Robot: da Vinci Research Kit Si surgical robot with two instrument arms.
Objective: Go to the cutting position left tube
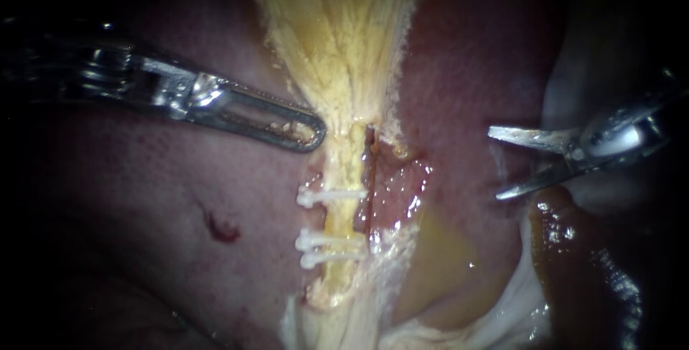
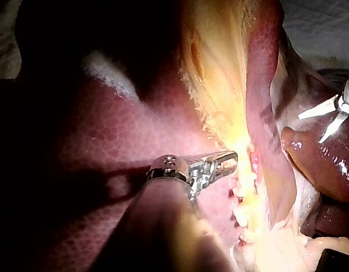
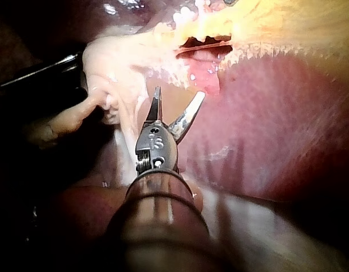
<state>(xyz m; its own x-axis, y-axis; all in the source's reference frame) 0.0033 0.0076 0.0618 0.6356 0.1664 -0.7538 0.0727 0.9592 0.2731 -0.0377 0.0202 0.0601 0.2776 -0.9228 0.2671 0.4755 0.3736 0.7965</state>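
A pale yellow tube (image 1: 343, 178) runs down the middle, crossed by three white clips: one upper clip (image 1: 331, 196) and a lower pair (image 1: 331, 246). A thin dark red strand (image 1: 370, 178) lies along its right side. My left instrument (image 1: 316, 132) comes in from the left, jaws shut, its tip against the left edge of the yellow tissue above the clips; the left wrist view shows its tip (image 2: 231, 157) there too. My right instrument (image 1: 494, 163) has two blades standing open, well right of the tube over red tissue, holding nothing. It also shows in the right wrist view (image 3: 179, 93).
Liver (image 1: 143, 199) fills the left, with a small dark red spot (image 1: 221, 229). Yellow fanned tissue (image 1: 337, 27) spreads above the tube. Dark brown glossy tissue (image 1: 581, 264) and white membrane (image 1: 502, 314) lie under the right instrument.
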